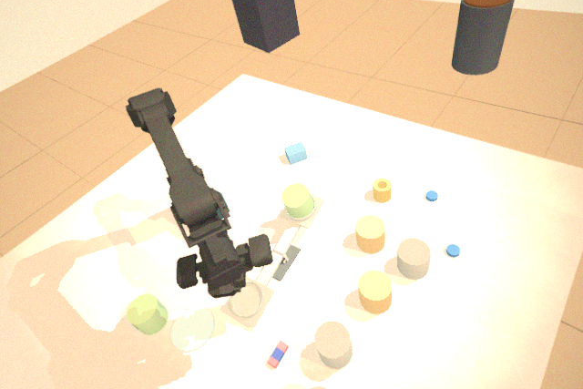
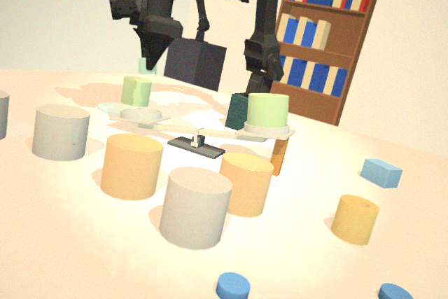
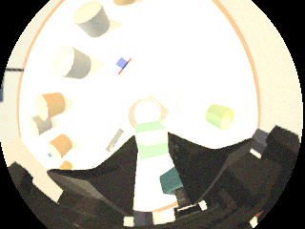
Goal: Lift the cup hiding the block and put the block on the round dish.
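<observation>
My gripper (image 2: 148, 64) (image 3: 152, 141) is shut on a pale green block (image 2: 141, 65) (image 3: 152, 126) and holds it raised above the table; in the top view the hand hides it. The near pan (image 1: 245, 301) (image 2: 141, 115) of the balance is empty. One green cup (image 1: 148, 313) (image 2: 136, 91) (image 3: 219, 115) stands on the table beside the round dish (image 1: 192, 329) (image 2: 108, 108), not over it. The dish is bare. The other green cup (image 1: 298, 200) (image 2: 268, 110) stands on the far pan of the balance.
Grey cylinders (image 1: 413, 259) (image 2: 195, 206) and orange cylinders (image 1: 375, 291) (image 2: 131, 167) stand along one side of the balance. A dark teal block (image 2: 236, 110) (image 3: 171, 181) stands behind it. A red and blue piece (image 1: 278, 354) (image 3: 122, 63) and a light blue block (image 1: 295, 153) (image 2: 381, 172) lie farther off.
</observation>
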Controlling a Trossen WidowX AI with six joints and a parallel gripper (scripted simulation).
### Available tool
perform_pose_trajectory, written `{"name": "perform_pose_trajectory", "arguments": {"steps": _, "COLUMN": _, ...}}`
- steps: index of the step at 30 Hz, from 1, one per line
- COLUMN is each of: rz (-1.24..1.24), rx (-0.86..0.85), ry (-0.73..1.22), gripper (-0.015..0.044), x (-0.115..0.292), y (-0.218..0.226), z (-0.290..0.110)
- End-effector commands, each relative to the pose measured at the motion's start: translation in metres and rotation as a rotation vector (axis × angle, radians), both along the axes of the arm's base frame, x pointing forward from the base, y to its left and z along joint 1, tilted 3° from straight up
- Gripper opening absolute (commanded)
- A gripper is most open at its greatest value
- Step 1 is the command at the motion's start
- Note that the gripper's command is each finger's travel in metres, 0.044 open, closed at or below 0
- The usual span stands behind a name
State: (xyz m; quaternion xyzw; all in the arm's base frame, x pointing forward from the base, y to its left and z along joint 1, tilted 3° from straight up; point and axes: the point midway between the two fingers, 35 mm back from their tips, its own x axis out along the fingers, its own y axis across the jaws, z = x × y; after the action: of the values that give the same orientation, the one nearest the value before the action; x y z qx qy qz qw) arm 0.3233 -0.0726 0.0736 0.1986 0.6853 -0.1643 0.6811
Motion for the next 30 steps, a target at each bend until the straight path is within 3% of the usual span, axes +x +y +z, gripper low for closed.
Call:
{"name": "perform_pose_trajectory", "arguments": {"steps": 1, "rz": 0.005, "rx": 0.0, "ry": -0.003, "gripper": 0.0, "x": -0.001, "y": -0.003, "z": 0.004}}
{"name": "perform_pose_trajectory", "arguments": {"steps": 30, "rz": 0.005, "rx": -0.008, "ry": 0.001, "gripper": 0.0, "x": -0.042, "y": -0.103, "z": -0.044}}
